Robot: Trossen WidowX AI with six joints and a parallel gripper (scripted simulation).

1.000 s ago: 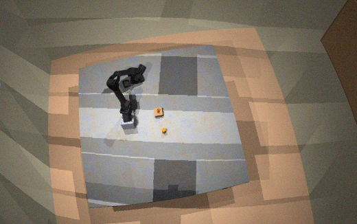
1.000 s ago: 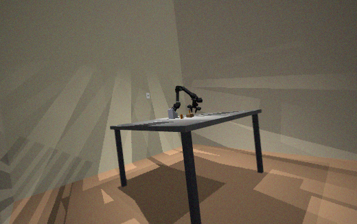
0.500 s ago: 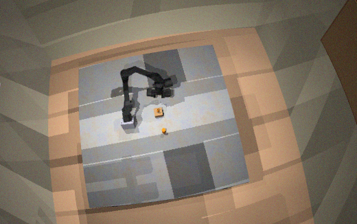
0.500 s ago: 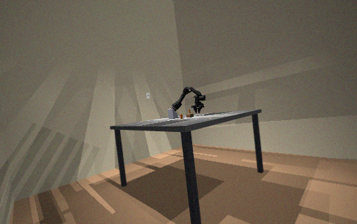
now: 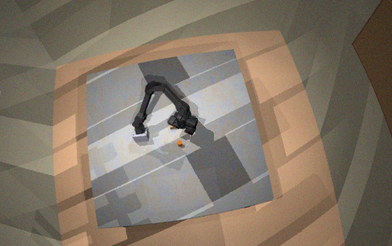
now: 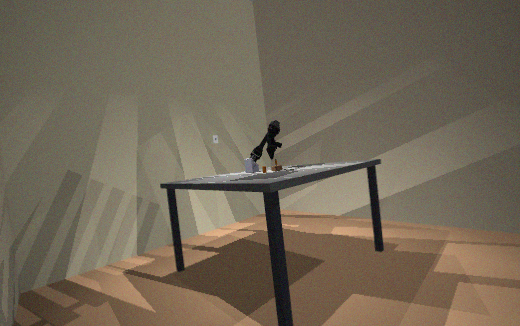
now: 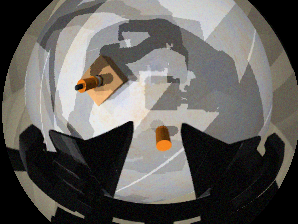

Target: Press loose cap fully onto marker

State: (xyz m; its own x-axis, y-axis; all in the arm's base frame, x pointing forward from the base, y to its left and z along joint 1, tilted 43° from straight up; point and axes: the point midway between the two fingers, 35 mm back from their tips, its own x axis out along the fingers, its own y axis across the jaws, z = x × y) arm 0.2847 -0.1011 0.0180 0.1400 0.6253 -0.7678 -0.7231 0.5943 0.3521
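Note:
The orange cap [image 5: 179, 143] [image 6: 264, 169] [image 7: 163, 137] stands upright on the table [image 5: 124, 170] [image 6: 220, 181]. My gripper [image 7: 157, 125] [image 6: 271, 155] is open and empty, pointing down well above the table. In the wrist view the cap appears between the two fingertips but lies far below them. The marker [image 6: 276, 161] [image 7: 89, 83] stands upright in the tan holder block [image 6: 277, 168] [image 7: 116, 81], its dark tip up and bare. The block is to the left in the wrist view. In the top view the arm hides most of the marker and block.
The pale arm base [image 5: 140, 135] [image 6: 250, 165] stands on the table, to the left of the cap and holder in the top view. The marker rises above its block, a short way from the cap.

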